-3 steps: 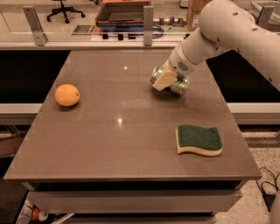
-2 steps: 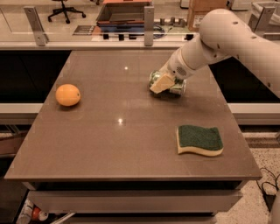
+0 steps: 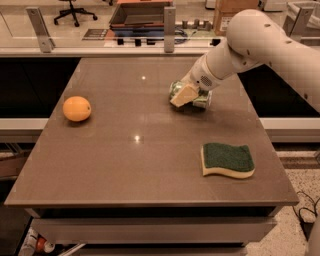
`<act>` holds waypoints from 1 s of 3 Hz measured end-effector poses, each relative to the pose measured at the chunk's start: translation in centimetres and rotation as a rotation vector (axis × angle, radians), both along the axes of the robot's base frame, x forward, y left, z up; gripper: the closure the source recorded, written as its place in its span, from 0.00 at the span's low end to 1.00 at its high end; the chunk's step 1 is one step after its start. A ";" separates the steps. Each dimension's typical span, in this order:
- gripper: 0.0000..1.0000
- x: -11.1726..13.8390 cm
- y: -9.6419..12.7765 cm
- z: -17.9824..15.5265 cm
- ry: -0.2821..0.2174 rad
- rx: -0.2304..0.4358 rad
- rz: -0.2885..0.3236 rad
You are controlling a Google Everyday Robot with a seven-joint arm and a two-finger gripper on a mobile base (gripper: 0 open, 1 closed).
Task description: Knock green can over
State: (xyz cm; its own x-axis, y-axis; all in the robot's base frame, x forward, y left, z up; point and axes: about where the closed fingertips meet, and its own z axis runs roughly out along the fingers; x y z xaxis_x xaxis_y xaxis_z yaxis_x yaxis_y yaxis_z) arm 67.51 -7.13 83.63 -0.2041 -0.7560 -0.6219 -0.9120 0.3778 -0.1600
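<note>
**A:** Gripper position?

**B:** The gripper (image 3: 186, 96) is seen at the end of a white, rounded robot arm (image 3: 260, 42) that enters from the upper right of the frame. It is held low, just above the brown rectangular surface (image 3: 135, 165), a little right of centre in the upper half.

**A:** The task's thing?

**B:** The small green metal can (image 3: 202, 99) is found directly at the gripper and touching it. Its middle is hidden by the tan gripper part in front, and green is seen on both sides of that part. It appears to lie sideways on the surface, though this is not certain.

**A:** Gripper wide, narrow, or holding?

**B:** That cannot be told. The can is overlapped by the gripper, but a clamp on it is not shown.

**A:** Other items?

**B:** A round orange fruit (image 3: 76, 108) is noted at the left side of the surface, well apart from the can. A wavy yellow sponge with a dark green top (image 3: 227, 160) lies flat at the lower right, also apart from the can. Two upright grey metal posts (image 3: 169, 29) are seen along the far edge, and a black office chair (image 3: 72, 10) at the upper left, beyond the surface.
</note>
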 end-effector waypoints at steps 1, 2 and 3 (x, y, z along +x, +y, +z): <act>0.36 0.0 0.1 0.1 0.001 0.000 0.001; 0.13 0.0 0.1 0.1 0.001 0.000 0.001; 0.00 0.0 0.2 -0.1 0.004 0.000 0.004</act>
